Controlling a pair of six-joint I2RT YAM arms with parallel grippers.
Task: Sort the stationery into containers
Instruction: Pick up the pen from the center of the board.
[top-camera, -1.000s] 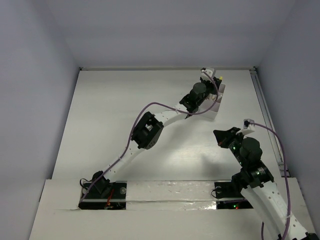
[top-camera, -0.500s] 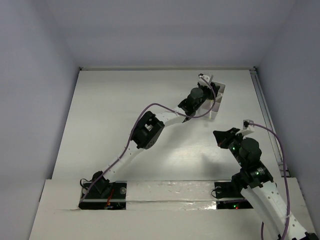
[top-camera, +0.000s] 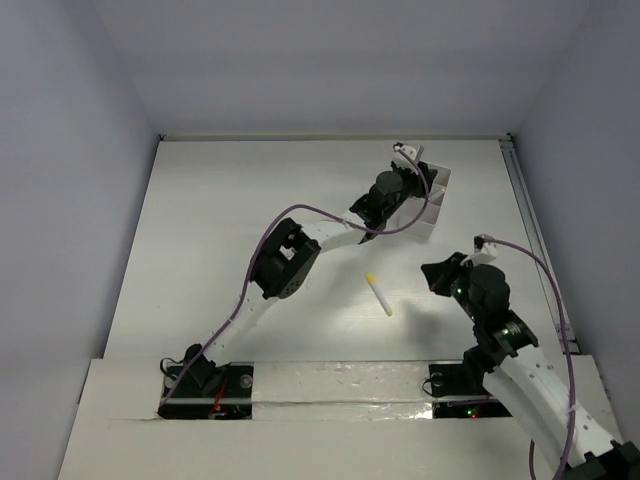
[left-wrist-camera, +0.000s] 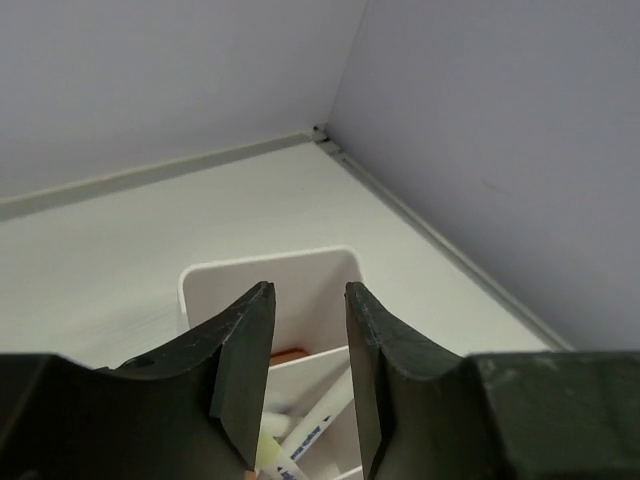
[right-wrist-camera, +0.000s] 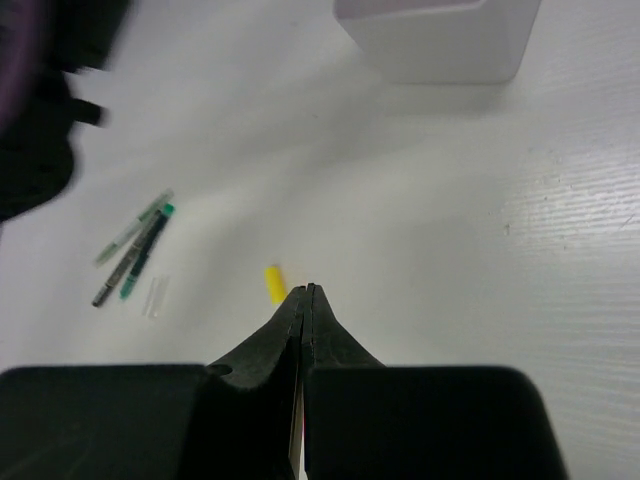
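marker (left-wrist-camera: 322, 412) txt unreadable, in box (left-wrist-camera: 300, 262)

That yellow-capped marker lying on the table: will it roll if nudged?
Probably: the marker looks slim and round, lying flat on the smooth table, so a sideways nudge likely rolls it. It seems rigid and light.

Lab: white table (top-camera: 230, 220), bare walls (top-camera: 330, 60)
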